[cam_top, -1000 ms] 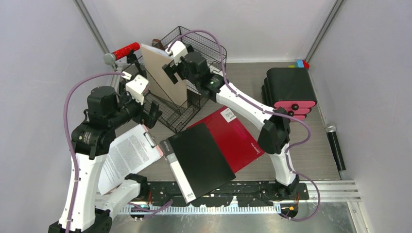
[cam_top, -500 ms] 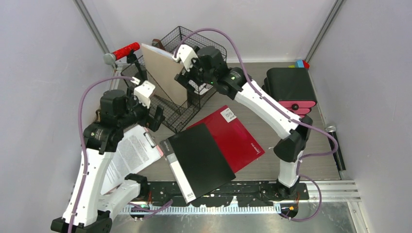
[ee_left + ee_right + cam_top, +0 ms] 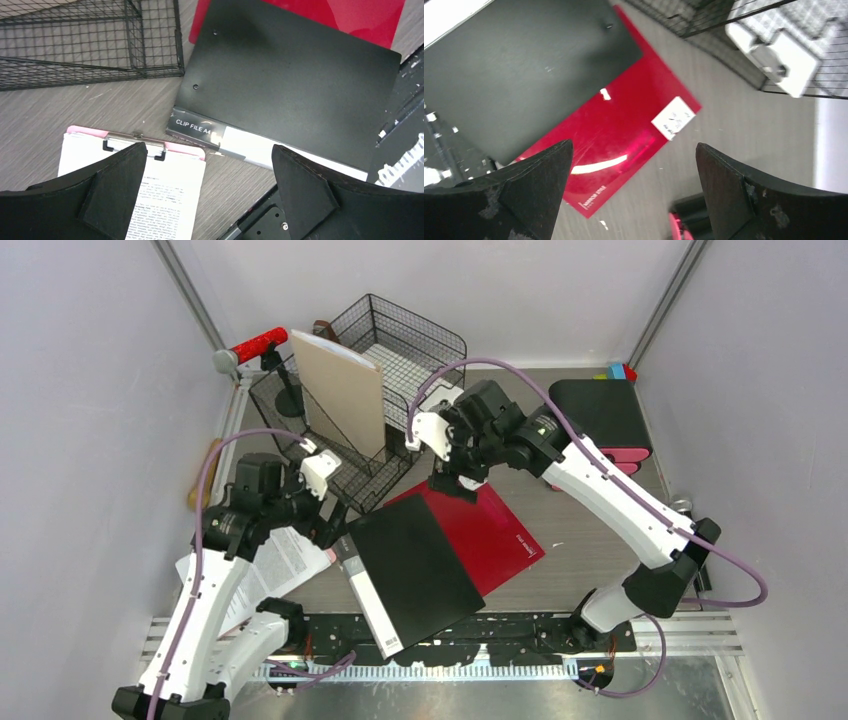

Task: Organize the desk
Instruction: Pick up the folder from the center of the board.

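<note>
The grey wood-grain tabletop (image 3: 590, 560) fills the floor of the enclosure between pale walls, with a metal rail along its near edge. It carries everything below.

At the far left of it stands a black wire-mesh rack (image 3: 420, 318), set at an angle to the walls. A tan board (image 3: 340, 390) stands on edge inside the rack, leaning slightly.

Near the front edge lies a black clip file (image 3: 420, 565), flat and skewed. Its white spine is printed "CLIP FILE A4", and its near corner overhangs the black strip in front. The file covers the near-left part of a red folder (image 3: 495, 525), which also lies flat. The folder's far corner reaches toward the rack.

A black drawer unit (image 3: 610, 405) with pink fronts sits at the far right, well apart from the rack.

A clipboard (image 3: 285, 555) with a pink backing and a printed sheet lies to the left. Its clip end is just beside the file's spine, and the left arm partly hides it.

The left tool (image 3: 207, 147) hangs above the spot where the clipboard's clip end nears the file's spine. Its fingers are spread wide with nothing between them.

The right tool (image 3: 634, 144) hangs above the red folder, between the rack and the clip file. Its fingers are likewise spread and hold nothing.

A white label (image 3: 673, 118) sits on the red folder near its far corner.

A red-handled item (image 3: 258, 343) rests at the far left corner beside the rack.
</note>
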`<action>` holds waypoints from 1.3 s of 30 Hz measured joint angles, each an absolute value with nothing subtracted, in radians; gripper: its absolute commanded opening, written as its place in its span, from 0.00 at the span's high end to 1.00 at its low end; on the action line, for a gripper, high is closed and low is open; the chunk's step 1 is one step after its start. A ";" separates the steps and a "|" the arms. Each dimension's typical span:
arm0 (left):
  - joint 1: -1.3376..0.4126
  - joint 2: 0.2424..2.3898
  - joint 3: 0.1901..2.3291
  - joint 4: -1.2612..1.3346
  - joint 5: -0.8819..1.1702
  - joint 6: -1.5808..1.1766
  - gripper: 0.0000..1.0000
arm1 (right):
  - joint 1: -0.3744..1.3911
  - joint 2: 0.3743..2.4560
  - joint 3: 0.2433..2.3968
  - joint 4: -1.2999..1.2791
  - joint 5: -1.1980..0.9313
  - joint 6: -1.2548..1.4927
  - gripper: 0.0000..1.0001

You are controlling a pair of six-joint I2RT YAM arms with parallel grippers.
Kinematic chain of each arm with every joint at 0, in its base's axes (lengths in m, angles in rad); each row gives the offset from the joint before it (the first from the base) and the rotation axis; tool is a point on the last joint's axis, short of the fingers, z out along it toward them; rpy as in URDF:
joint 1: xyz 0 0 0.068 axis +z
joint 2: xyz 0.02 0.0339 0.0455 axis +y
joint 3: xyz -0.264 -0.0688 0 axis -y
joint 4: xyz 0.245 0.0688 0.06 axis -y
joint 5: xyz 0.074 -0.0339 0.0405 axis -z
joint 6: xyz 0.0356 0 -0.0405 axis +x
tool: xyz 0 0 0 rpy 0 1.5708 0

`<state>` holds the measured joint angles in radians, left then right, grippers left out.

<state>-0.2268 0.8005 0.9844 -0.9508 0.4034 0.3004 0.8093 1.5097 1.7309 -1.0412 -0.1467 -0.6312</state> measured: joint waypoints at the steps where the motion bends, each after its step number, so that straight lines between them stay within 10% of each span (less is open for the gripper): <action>1: -0.227 0.807 0.984 -0.954 0.411 0.305 0.00 | 0.809 1.509 1.714 -1.052 -0.160 -0.632 0.00; 17: -0.227 0.880 0.840 -0.947 0.361 0.426 0.00 | 0.974 1.384 1.136 -0.810 -0.297 -0.623 0.01; 39: -0.224 1.188 0.768 -0.762 0.416 0.567 0.00 | 1.390 1.517 0.961 -0.554 -0.173 -0.621 0.01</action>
